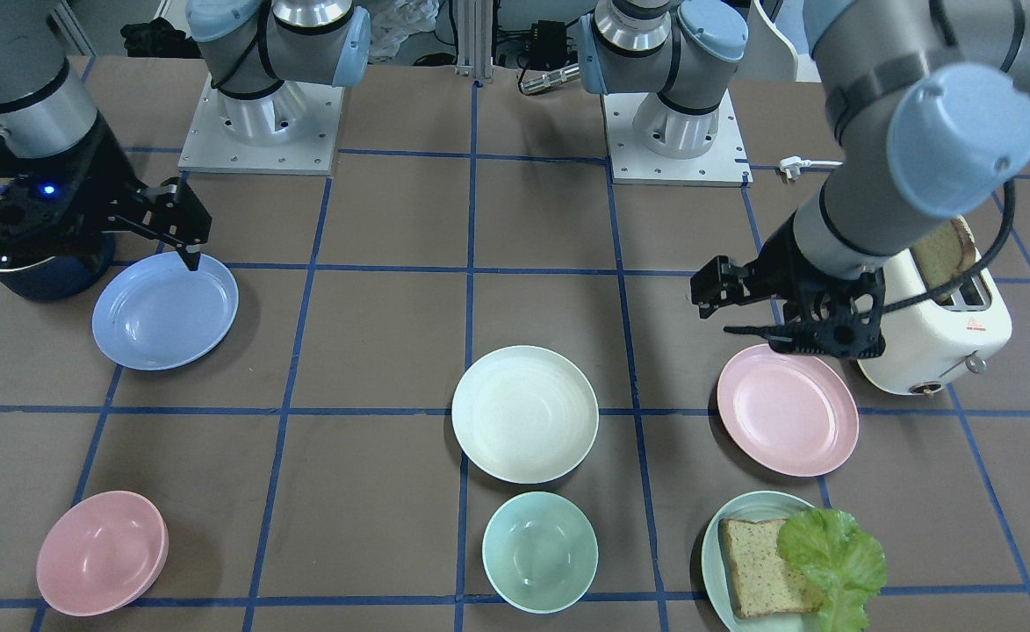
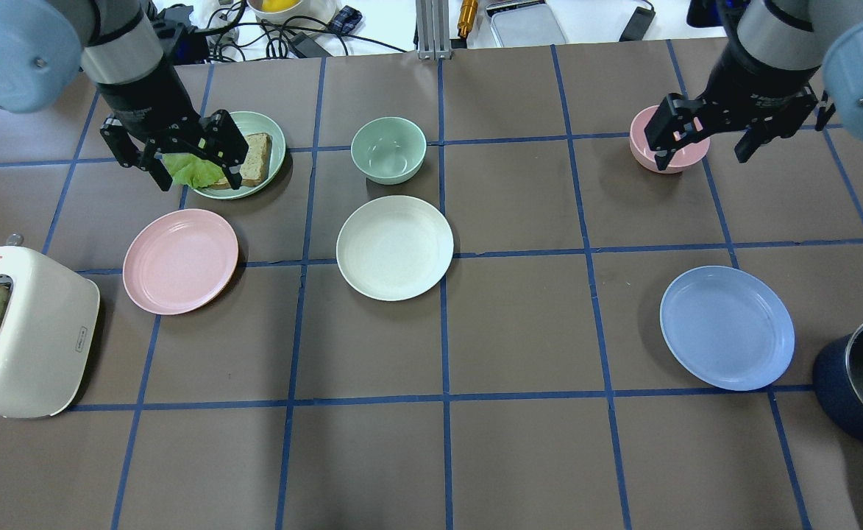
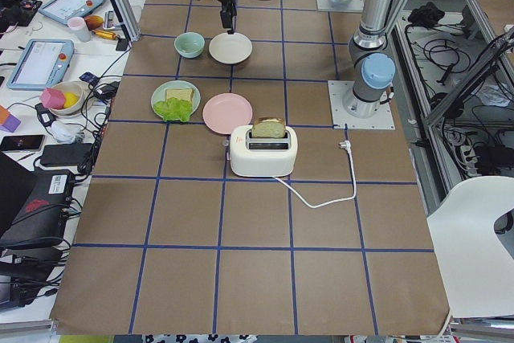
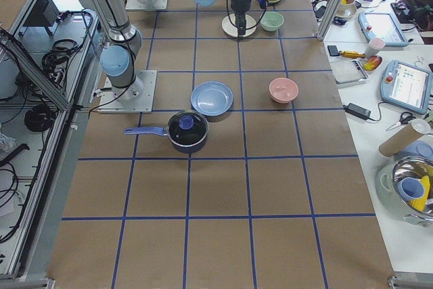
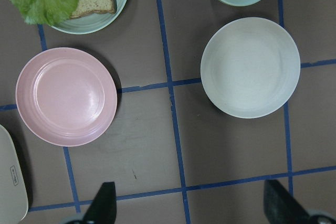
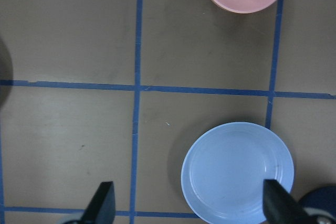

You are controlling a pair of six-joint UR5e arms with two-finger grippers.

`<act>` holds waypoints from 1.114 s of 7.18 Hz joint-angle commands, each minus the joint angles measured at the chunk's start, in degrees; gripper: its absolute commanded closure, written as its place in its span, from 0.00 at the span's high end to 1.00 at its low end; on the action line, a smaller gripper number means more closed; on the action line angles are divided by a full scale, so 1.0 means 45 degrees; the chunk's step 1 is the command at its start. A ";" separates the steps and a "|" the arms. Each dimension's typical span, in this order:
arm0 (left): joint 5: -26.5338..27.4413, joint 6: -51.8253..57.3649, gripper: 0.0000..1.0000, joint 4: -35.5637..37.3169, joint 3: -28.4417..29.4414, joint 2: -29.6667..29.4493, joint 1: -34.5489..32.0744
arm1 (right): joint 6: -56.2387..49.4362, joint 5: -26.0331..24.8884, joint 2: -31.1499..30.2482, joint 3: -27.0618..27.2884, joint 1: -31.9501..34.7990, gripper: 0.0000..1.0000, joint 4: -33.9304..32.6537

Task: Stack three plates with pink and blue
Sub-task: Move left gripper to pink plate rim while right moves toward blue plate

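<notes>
Three plates lie apart on the brown table. The cream-white plate (image 2: 394,246) is in the middle, the pale pink plate (image 2: 179,260) at the left, the light blue plate (image 2: 726,327) at the right. My left gripper (image 2: 192,165) is open and empty, held high; its wrist view shows the pink plate (image 5: 66,103) and the cream plate (image 5: 250,66) below it. My right gripper (image 2: 705,143) is open and empty, held high; its wrist view shows the blue plate (image 6: 237,171) below.
A mint-green plate (image 2: 254,119) with bread and lettuce is behind the pink plate. A mint bowl (image 2: 388,149) is behind the cream plate. A pink bowl (image 2: 668,156) is at the far right. A toaster (image 2: 34,331) stands at the left edge, a dark blue pot (image 2: 861,386) at the right.
</notes>
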 commanded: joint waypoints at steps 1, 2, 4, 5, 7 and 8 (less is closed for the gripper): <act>0.0433 0.0042 1.00 0.3380 -0.1839 -0.1395 0.0355 | -0.1865 0.0137 -0.0015 0.0403 -0.1949 1.00 0.0002; 0.0454 0.0061 0.94 0.3759 -0.2175 -0.1923 0.0570 | -0.3537 0.0100 -0.0015 0.0560 -0.2868 1.00 0.0021; 0.0513 0.0061 0.90 0.4752 -0.2315 -0.2881 0.0591 | -0.5012 0.0217 0.0043 0.2036 -0.5210 1.00 -0.0502; 0.0533 0.0061 0.62 0.4971 -0.2393 -0.3233 0.0591 | -0.5173 0.0062 0.0063 0.2858 -0.6130 1.00 -0.1589; 0.0533 0.0061 0.07 0.5071 -0.2413 -0.3315 0.0591 | -0.5546 -0.0056 0.0858 0.4323 -0.6452 1.00 -0.3637; 0.0533 0.0139 0.00 0.5071 -0.2374 -0.3276 0.0591 | -0.5527 -0.0153 0.1386 0.4775 -0.6432 1.00 -0.4637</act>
